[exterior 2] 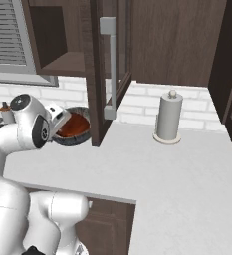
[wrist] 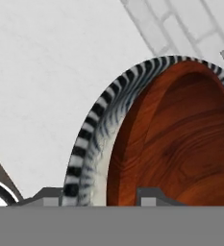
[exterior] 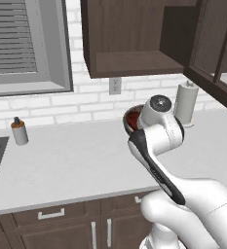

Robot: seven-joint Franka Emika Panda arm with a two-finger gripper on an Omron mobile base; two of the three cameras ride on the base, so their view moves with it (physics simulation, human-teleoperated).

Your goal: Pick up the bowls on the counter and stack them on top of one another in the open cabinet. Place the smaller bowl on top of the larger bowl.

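Hand view looks straight into the smaller bowl (wrist: 176, 144), its glossy reddish-brown wood-grained hollow facing the camera and the larger bowl's black-and-white striped rim arcing from lower left up over the top; the bowl is tipped on edge here, with the right and lower parts cut off by the frame. The gripper (wrist: 101, 197) has its two dark fingertips standing either side of that rim, one outside the striped wall and one inside the hollow, jaws partly open and closed onto the rim. Left base view shows the bowl (exterior: 132, 118) held up above the counter (exterior: 71, 160), below the open cabinet (exterior: 134, 39), opening turned toward the left and mostly hidden behind the white wrist. Right base view gives more of it (exterior 2: 72, 127): the opening faces up and toward the camera, tilted, with the dark rim just beside the cabinet door's edge. A paper towel roll (exterior 2: 168, 119) stands on the counter to the right, and a small bottle (exterior: 19, 131) stands near the sink at left.
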